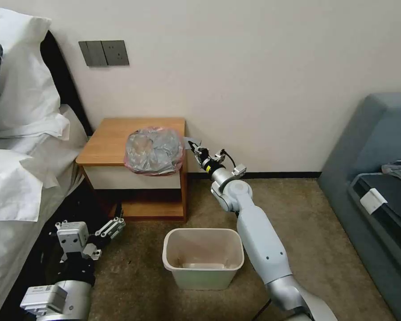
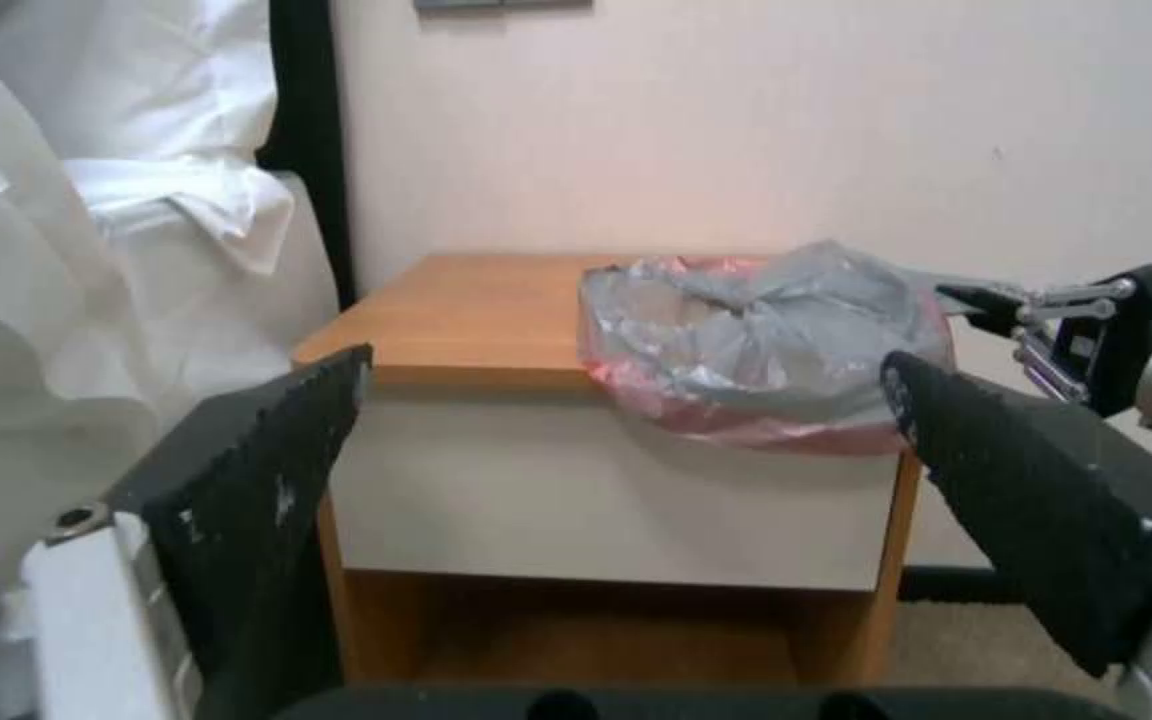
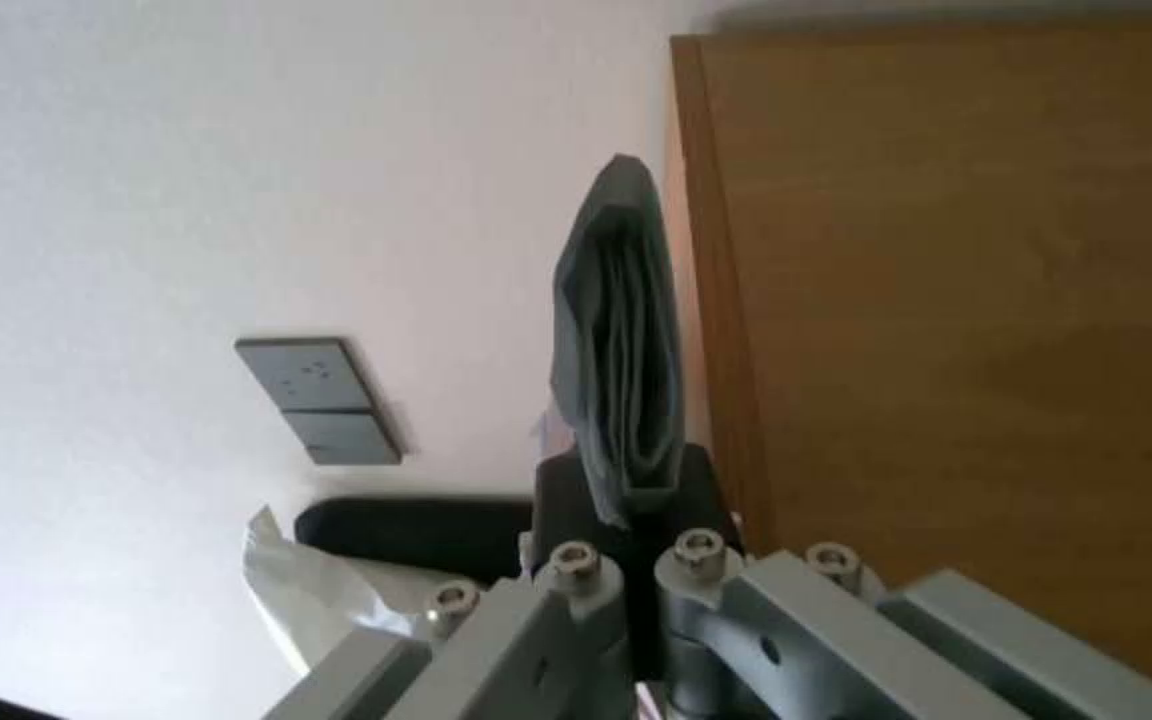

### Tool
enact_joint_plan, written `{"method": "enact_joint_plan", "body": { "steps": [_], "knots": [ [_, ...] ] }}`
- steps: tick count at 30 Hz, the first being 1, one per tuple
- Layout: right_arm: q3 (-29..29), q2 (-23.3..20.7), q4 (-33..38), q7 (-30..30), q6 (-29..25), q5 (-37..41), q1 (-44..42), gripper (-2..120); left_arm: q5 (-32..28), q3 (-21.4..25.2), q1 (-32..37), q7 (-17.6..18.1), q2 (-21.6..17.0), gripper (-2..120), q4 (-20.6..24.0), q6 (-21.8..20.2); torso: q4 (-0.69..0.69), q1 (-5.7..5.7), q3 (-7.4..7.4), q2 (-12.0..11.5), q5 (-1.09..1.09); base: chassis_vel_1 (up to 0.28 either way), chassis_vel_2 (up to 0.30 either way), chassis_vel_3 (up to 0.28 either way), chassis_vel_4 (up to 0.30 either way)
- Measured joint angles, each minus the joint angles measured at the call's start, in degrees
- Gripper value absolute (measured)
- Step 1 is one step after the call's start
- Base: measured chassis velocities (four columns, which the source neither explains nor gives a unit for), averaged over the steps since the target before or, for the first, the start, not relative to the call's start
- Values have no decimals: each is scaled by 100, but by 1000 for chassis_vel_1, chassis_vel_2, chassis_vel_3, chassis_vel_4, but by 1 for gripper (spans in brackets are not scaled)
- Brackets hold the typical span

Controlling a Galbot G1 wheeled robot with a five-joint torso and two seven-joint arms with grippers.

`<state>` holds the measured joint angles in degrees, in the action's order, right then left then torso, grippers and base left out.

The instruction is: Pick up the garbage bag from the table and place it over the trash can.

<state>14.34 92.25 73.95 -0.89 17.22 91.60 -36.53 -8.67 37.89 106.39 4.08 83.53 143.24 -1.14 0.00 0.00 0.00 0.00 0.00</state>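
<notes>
The right gripper (image 1: 193, 146) had clamped a fold of the garbage bag (image 1: 153, 150), which lay on the table (image 1: 107, 140), the trash can (image 1: 203, 257) unlined, while the left gripper (image 1: 113, 226) hung released.

A cream wall (image 1: 254, 67) (grey switch plates (image 1: 104, 53)), brown carpet (image 1: 343, 249), white-sheeted bed (image 1: 13, 178), blue-grey sofa (image 1: 378, 133).

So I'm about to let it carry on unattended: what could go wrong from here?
1. The right gripper pinches only a thin fold at the bag's edge; the plastic might slip out or tear when pulled.
2. The bag hangs over the table's front edge, so a tug could drop it to the floor beside the trash can.
3. The left gripper waits open, low by the bed, so one arm alone may struggle to spread the crumpled bag.
</notes>
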Motion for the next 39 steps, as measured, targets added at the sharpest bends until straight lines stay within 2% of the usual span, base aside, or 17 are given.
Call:
{"method": "enact_joint_plan", "body": {
  "steps": [5,8,9,12,13,16,17,18,20,23,24,27,32,35,39],
  "knots": [
    [-87,-11,374,-266,-30,86,-134,0,-10,-31,-69,-1,56,100,0,65,1,0,-1,0,0,0,0,0,0],
    [-227,-189,1024,-395,-55,86,-527,0,-10,-58,-107,0,86,100,0,102,1,0,-1,0,0,0,0,0,0],
    [-227,-189,1024,-395,-55,86,-527,0,-10,-58,-107,0,86,100,0,102,1,0,-1,0,0,0,0,0,0],
    [-332,-519,2099,-624,-60,108,-1365,0,-9,-66,-121,-1,50,100,-1,122,-1,0,-1,0,1,0,0,0,0],
    [-332,-519,2099,-624,-60,108,-1365,0,-9,-66,-121,-1,50,100,-1,122,-1,0,-1,0,1,0,0,0,0],
    [-307,-766,2984,-919,-85,94,-2103,0,-9,-66,-160,-1,-2,100,0,156,0,0,-1,0,1,0,0,0,0],
    [-307,-766,2984,-919,-85,94,-2103,0,-9,-66,-160,-1,-2,100,0,156,0,0,-1,0,1,0,0,0,0],
    [-307,-894,3402,-1127,-114,87,-2380,0,-9,-77,-189,-3,-10,100,0,162,0,0,-1,1,1,0,0,0,0],
    [-315,-966,3569,-1213,-123,83,-2501,0,-9,-82,-206,-4,-12,100,0,163,-1,0,-2,0,1,0,0,0,0],
    [-411,-1492,4309,-1556,-127,67,-3186,0,-13,-93,-282,-17,-36,100,-1,165,0,0,-1,0,1,0,0,0,0],
    [-411,-1492,4309,-1556,-127,67,-3186,0,-13,-93,-282,-17,-36,100,-1,165,0,0,-1,0,1,0,0,0,0],
    [-491,-2039,4842,-1759,-99,62,-3781,0,-17,-95,-400,-44,-114,100,-57,168,-1,0,-1,1,0,0,0,0,0],
    [-520,-2405,5125,-1803,-128,-353,-4324,0,-16,-114,-474,-54,-143,100,-169,171,0,0,-1,0,1,0,0,0,0],
    [-522,-2671,5122,-1450,-198,-950,-4730,0,-3,-128,-512,-56,-166,100,-250,197,0,0,-1,1,0,0,0,0,0],
    [-559,-2693,5022,-1434,-221,-1222,-4844,-2,-3,-125,-525,-57,-208,100,-293,223,0,0,0,1,1,0,0,0,0]
  ]
}}
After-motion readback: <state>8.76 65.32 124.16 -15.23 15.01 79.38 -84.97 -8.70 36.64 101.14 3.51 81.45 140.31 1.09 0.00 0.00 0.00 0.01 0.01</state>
